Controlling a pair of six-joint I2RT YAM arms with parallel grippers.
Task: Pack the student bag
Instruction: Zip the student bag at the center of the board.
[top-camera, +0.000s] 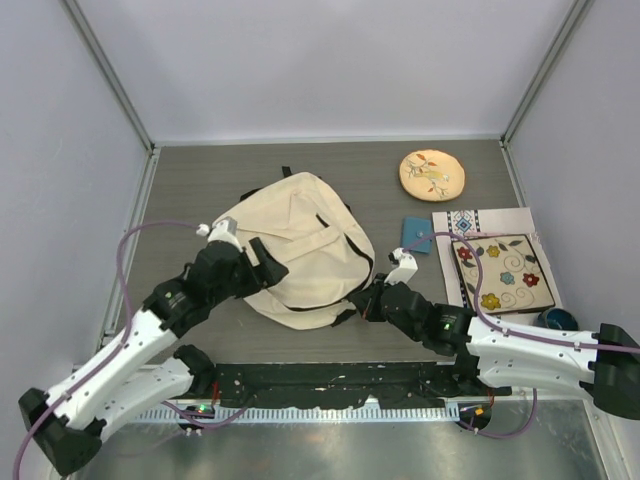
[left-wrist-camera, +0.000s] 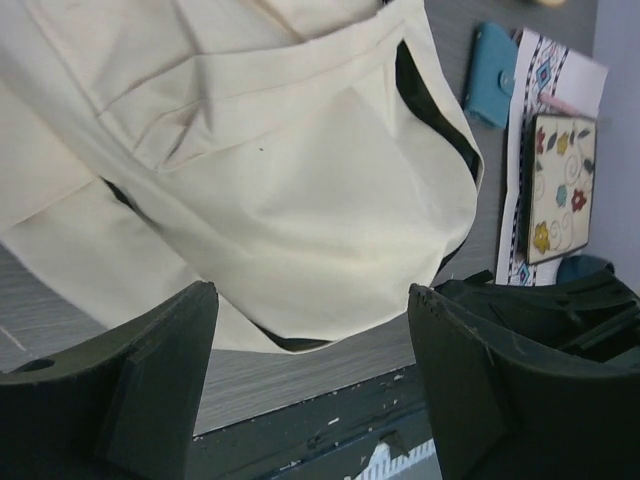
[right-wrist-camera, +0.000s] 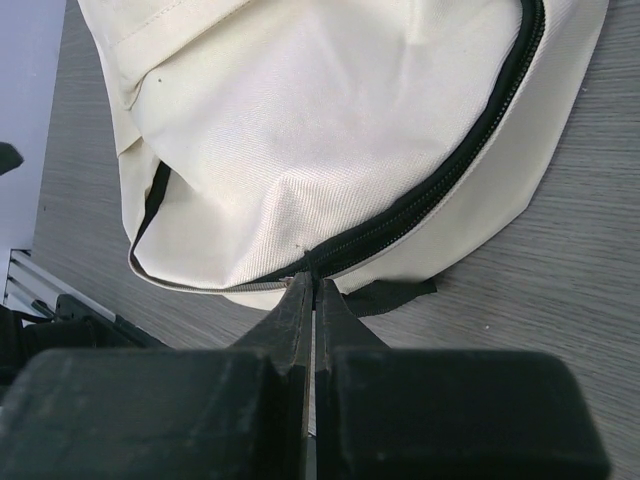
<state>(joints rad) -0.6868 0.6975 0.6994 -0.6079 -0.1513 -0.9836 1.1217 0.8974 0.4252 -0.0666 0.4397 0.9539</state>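
Note:
The student bag (top-camera: 300, 250) is a cream fabric backpack lying flat in the middle of the table; it also fills the left wrist view (left-wrist-camera: 300, 200) and the right wrist view (right-wrist-camera: 330, 130). My right gripper (top-camera: 362, 303) sits at the bag's near right edge. In its own view the gripper (right-wrist-camera: 314, 280) is shut on the zipper pull at the end of the black zipper (right-wrist-camera: 450, 170). My left gripper (top-camera: 258, 264) is over the bag's left side, open and empty (left-wrist-camera: 312, 290), with the bag's near edge showing between its fingers.
A round tan embroidered disc (top-camera: 432, 174) lies at the back right. A small teal case (top-camera: 415, 235) lies right of the bag. A floral mat (top-camera: 503, 272) rests on a white patterned sheet (top-camera: 480, 220). A dark blue object (top-camera: 557, 320) sits at the right edge.

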